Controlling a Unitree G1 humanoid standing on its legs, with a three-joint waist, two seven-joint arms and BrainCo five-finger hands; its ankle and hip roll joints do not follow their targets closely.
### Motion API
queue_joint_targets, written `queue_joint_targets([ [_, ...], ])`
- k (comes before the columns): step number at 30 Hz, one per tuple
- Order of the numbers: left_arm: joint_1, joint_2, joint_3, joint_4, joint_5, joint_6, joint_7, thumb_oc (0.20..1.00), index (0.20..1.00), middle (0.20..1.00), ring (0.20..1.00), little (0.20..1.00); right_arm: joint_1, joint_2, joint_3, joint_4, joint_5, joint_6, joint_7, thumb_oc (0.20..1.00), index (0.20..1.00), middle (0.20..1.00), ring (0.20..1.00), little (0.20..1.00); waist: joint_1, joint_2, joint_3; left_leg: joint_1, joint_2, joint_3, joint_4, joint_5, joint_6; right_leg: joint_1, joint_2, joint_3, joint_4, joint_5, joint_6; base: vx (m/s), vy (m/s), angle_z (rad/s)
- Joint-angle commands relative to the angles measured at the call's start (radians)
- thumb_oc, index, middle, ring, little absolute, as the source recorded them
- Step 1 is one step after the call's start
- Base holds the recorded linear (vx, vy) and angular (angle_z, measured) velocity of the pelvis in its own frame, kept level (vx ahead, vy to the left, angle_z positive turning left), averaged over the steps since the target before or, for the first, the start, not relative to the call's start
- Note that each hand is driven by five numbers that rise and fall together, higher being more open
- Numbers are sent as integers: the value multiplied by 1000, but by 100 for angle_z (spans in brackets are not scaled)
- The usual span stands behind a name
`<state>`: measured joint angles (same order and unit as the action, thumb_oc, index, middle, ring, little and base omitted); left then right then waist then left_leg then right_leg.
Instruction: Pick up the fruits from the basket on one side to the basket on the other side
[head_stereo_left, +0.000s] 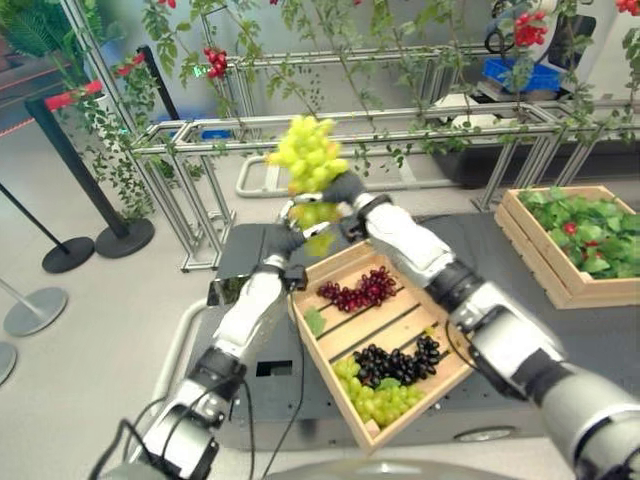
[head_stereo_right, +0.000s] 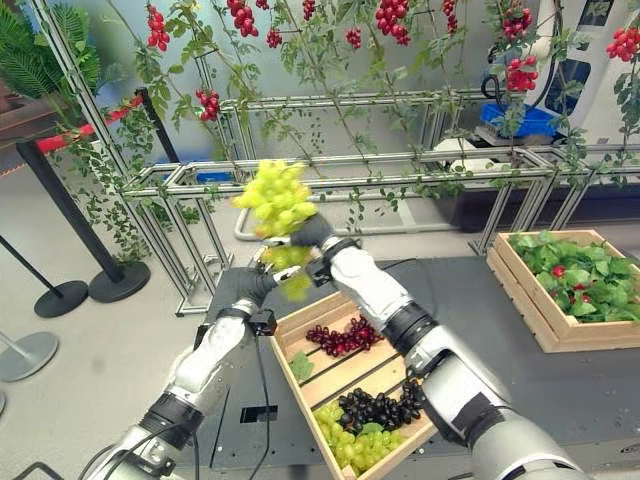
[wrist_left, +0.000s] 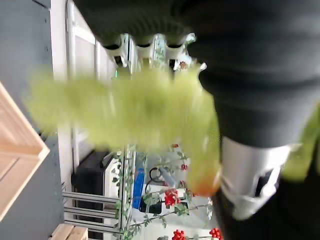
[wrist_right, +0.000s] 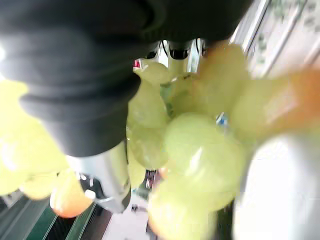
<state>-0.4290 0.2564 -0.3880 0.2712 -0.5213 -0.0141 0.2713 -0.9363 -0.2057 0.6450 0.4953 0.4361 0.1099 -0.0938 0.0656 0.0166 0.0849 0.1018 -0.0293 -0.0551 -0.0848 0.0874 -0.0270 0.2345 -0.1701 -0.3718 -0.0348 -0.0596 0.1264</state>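
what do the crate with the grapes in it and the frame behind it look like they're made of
The crate looks like pale unfinished wood: light slats with gaps between them and plain board sides. The frame behind it looks like bare metal, probably aluminium: straight silver rails with a dull sheen. The green grape bunch, held up by the right hand, has an even gloss; real or plastic can't be told.

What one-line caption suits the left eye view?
The right hand lifts a green grape bunch above the wooden crate of grapes.

Green grapes (wrist_left: 125, 107) blurred; far crate (head_stereo_left: 575, 245) cut by edge
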Motion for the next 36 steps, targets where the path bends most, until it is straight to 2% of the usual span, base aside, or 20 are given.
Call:
queue_joint_targets([
  [1, -131, 5, -34, 71, 76, -43, 9, 1000, 1000, 1000, 1000, 1000, -86, 13, 6, -76, 26, -73, 13, 200, 200, 200, 200, 200, 4, -43, -56, -11, 4, -10, 151, -213, -40, -34, -90, -11, 84, -22, 39, 0, 0, 0],
  [5, -149, -8, -51, 84, 70, -46, 10, 1000, 1000, 1000, 1000, 1000, -86, 44, 25, -82, 39, -76, 17, 200, 200, 200, 200, 200, 3, -42, -56, -13, 2, -11, 152, -212, -38, -34, -89, -9, 84, -22, 39, 0, 0, 0],
  [13, -155, -37, -40, 103, 30, -51, 48, 1000, 1000, 1000, 1000, 1000, 11, 149, 47, -145, 177, -98, 6, 200, 200, 200, 200, 200, 2, -41, -47, -13, 0, -9, 152, -213, -34, -42, -94, -4, 92, -20, 40, 0, 0, 0],
  [20, -142, -46, 9, 96, 8, -72, 106, 1000, 1000, 1000, 1000, 1000, 107, 160, 69, -227, 197, -101, -1, 200, 200, 200, 200, 200, 2, -42, -37, -19, -2, -8, 157, -215, -33, -52, -97, -3, 101, -21, 43, 0, 0, 0],
  [30, -137, -59, 39, 49, -19, -102, 129, 1000, 1000, 1000, 1000, 1000, 175, 169, 62, -255, 247, -115, -10, 200, 200, 200, 200, 200, -3, -44, -31, -17, 1, -3, 155, -215, -33, -59, -98, 3, 105, -23, 42, -1, 0, -1],
  [31, -136, -58, 36, 47, -19, -100, 123, 661, 661, 661, 661, 661, 180, 167, 61, -256, 250, -116, -5, 200, 200, 200, 200, 200, -4, -44, -30, -18, 1, -4, 156, -215, -33, -61, -99, 4, 107, -23, 42, 0, 0, 0],
  [32, -130, -52, 36, 41, -16, -100, 112, 200, 200, 200, 200, 200, 188, 164, 63, -259, 253, -115, -1, 200, 200, 200, 200, 200, -5, -43, -29, -18, 0, -4, 156, -215, -33, -61, -98, 5, 106, -23, 42, 0, 0, 0],
  [36, -118, -51, 39, 41, -35, -103, 91, 200, 200, 200, 200, 200, 201, 163, 59, -253, 264, -115, 8, 200, 200, 200, 200, 200, -7, -42, -29, -16, 0, -2, 154, -216, -33, -60, -99, 6, 107, -23, 42, 0, 0, 0],
])
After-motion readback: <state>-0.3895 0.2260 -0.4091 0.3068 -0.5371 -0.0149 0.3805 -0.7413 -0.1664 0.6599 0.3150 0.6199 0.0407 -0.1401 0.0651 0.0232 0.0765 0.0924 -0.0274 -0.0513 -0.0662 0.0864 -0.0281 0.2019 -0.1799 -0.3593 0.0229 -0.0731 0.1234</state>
